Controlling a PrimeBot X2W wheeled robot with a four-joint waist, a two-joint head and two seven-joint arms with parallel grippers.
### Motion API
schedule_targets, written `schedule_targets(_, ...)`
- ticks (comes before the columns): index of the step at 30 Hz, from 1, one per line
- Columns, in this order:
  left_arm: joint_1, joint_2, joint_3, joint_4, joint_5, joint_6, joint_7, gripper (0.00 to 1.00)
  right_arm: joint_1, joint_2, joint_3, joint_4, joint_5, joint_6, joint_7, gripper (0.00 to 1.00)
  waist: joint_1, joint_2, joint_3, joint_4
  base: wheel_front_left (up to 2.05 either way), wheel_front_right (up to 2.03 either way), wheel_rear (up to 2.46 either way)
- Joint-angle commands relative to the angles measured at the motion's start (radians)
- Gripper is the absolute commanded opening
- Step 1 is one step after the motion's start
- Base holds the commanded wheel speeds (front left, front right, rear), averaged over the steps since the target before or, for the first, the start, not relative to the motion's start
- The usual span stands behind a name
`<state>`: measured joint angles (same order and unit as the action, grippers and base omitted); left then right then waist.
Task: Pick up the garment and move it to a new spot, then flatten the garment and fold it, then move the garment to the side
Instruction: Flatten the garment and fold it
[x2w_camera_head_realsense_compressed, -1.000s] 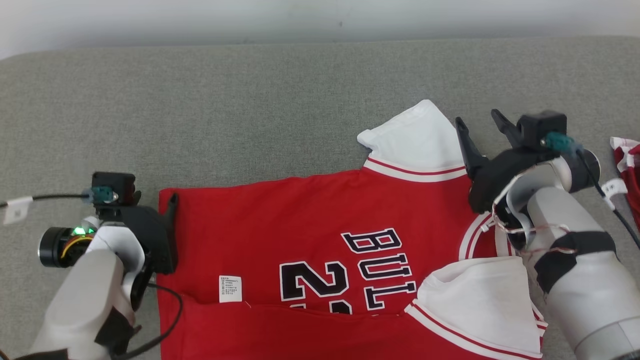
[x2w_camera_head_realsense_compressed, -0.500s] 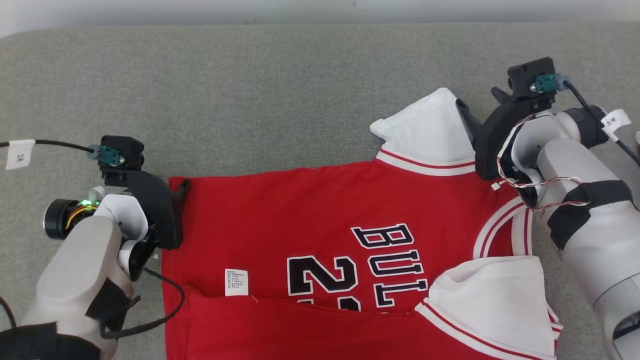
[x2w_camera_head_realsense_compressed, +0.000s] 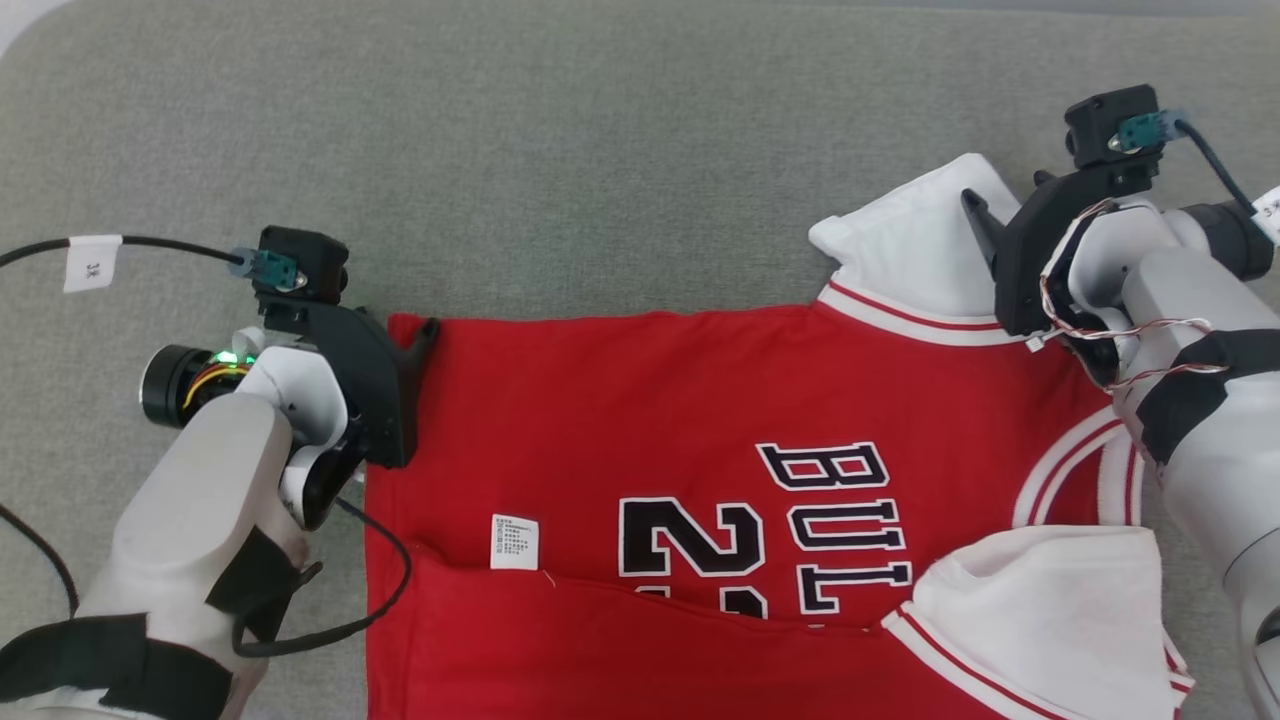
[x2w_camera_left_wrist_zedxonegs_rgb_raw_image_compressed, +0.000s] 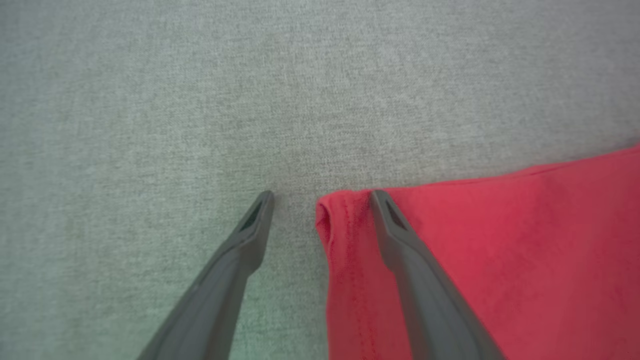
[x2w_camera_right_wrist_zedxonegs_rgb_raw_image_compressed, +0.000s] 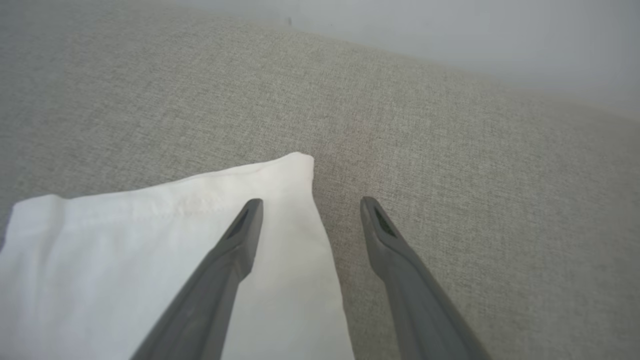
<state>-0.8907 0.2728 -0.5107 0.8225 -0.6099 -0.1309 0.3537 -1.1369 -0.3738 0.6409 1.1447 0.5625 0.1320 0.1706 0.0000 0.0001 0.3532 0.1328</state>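
Left gripper (x2w_camera_left_wrist_zedxonegs_rgb_raw_image_compressed: 322, 197): fingers (x2w_camera_left_wrist_zedxonegs_rgb_raw_image_compressed: 400, 250) spread wide, nothing held. 1 finger lies over red cloth, the other over the bare grey padded surface (x2w_camera_head_realsense_compressed: 600, 150), so the hem corner (x2w_camera_left_wrist_zedxonegs_rgb_raw_image_compressed: 332, 215) sits between them. I cannot tell whether the tips touch the cloth.

Right gripper (x2w_camera_right_wrist_zedxonegs_rgb_raw_image_compressed: 311, 201): also released and empty. 1 finger is over the white sleeve (x2w_camera_right_wrist_zedxonegs_rgb_raw_image_compressed: 150, 250), the other is off it, and the sleeve's outer edge runs between the 2.

Garment: a red jersey (x2w_camera_head_realsense_compressed: 640, 400) spread across the surface directly in front of the robot, collar toward the robot's right. Its near edge is doubled over the front, and the near sleeve (x2w_camera_head_realsense_compressed: 1040, 600) lies folded inward.

Judgement: both arms bracket the far edge's 2 ends, placed to pinch and carry that side over for the next fold.

Writing: black block letters "BUL" (x2w_camera_head_realsense_compressed: 840, 520) and a "2" (x2w_camera_head_realsense_compressed: 690, 545), both cut off by the fold. Care label (x2w_camera_head_realsense_compressed: 515, 541): print too small to read.
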Motion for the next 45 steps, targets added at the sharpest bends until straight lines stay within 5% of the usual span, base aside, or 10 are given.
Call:
schedule_targets(1, -0.012, -0.011, -0.009, -0.002, -0.007, 0.001, 0.002, 1.00, -0.015, -0.007, 0.005, 0.007, 0.009, -0.003, -0.003, 1.00, 0.0000, -0.0001, 0.023, 0.023, 0.00, 0.00, 0.00)
schedule_targets(8, -0.015, -0.019, -0.039, -0.004, -0.029, 0.002, -0.013, 1.00, -0.029, -0.005, 0.038, 0.026, 0.036, -0.003, 0.007, 0.94, 0.0000, -0.0001, 0.040, 0.043, 0.00, 0.00, 0.00)
schedule_targets(9, -0.014, -0.018, -0.043, -0.004, -0.034, 0.002, -0.014, 1.00, -0.029, -0.005, 0.044, 0.026, 0.038, -0.003, 0.002, 0.62, 0.0000, -0.0001, 0.040, 0.043, 0.00, 0.00, 0.00)
schedule_targets(10, -0.013, -0.019, -0.048, -0.004, -0.037, 0.002, -0.013, 1.00, -0.035, -0.009, 0.046, 0.026, 0.039, -0.003, -0.007, 0.04, 0.0000, -0.0001, 0.041, 0.043, 0.00, 0.00, 0.00)
schedule_targets(11, -0.013, -0.018, -0.053, -0.007, -0.044, 0.001, -0.016, 0.81, -0.039, -0.012, 0.049, 0.029, 0.040, -0.003, -0.016, 0.00, 0.0000, -0.0001, 0.040, 0.043, 0.00, 0.00, 0.00)
schedule_targets(12, -0.014, -0.018, -0.058, -0.010, -0.043, 0.001, -0.017, 0.48, -0.041, -0.014, 0.052, 0.032, 0.042, -0.003, -0.020, 0.00, 0.0000, -0.0001, 0.039, 0.042, 0.00, 0.00, 0.00)
schedule_targets(13, -0.014, -0.017, -0.064, -0.013, -0.047, 0.001, -0.015, 0.00, -0.044, -0.017, 0.057, 0.035, 0.039, -0.003, -0.029, 0.00, 0.0000, -0.0001, 0.037, 0.041, 0.00, 0.00, 0.00)
schedule_targets(28, 0.005, 0.013, -0.097, -0.030, -0.124, 0.002, -0.095, 0.00, -0.008, 0.001, 0.086, 0.043, 0.090, -0.003, -0.168, 0.00, 0.0000, -0.0001, -0.020, 0.022, 0.00, 0.00, 0.00)
schedule_targets(45, 0.193, 0.073, -0.133, -0.022, -0.241, 0.002, -0.261, 0.00, 0.183, 0.012, 0.163, -0.084, 0.235, -0.003, -0.304, 0.00, 0.0000, -0.0001, -0.211, -0.058, 0.00, 0.00, 0.00)
